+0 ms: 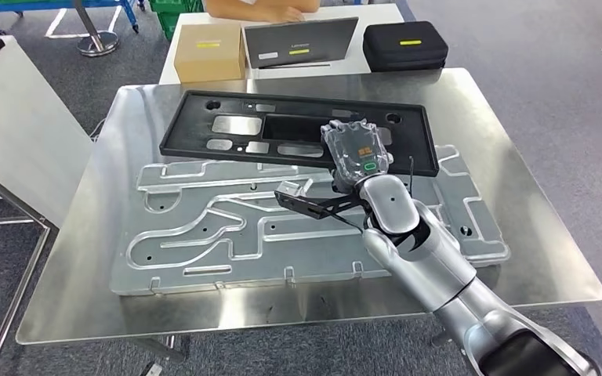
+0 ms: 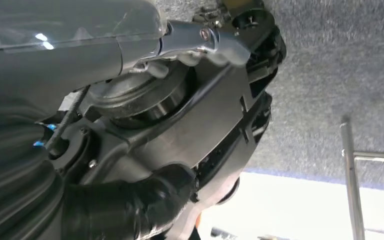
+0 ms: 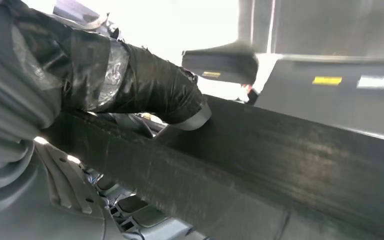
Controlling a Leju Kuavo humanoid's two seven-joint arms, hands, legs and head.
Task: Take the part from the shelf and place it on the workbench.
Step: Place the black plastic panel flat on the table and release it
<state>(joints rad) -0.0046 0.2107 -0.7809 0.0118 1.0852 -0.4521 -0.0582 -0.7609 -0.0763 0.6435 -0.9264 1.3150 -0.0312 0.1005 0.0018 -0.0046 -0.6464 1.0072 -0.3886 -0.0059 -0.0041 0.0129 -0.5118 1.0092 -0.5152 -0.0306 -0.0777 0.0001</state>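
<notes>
Head view: I see my right hand (image 1: 358,153) on the black part (image 1: 204,125) over the desk (image 1: 517,157); fingers (image 3: 155,90) grip its edge.

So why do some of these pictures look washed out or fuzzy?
Head view: sharp, with soft glare on the steel workbench. Right wrist view: blown-out white behind the right hand, and the black part is blurred. Left wrist view: close, dim, with a bright patch at one edge.

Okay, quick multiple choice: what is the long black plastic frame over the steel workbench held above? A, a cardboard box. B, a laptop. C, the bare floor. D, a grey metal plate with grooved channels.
D: the head view shows the black frame held over the far edge of the grooved metal plate, with the right hand on it.
</notes>
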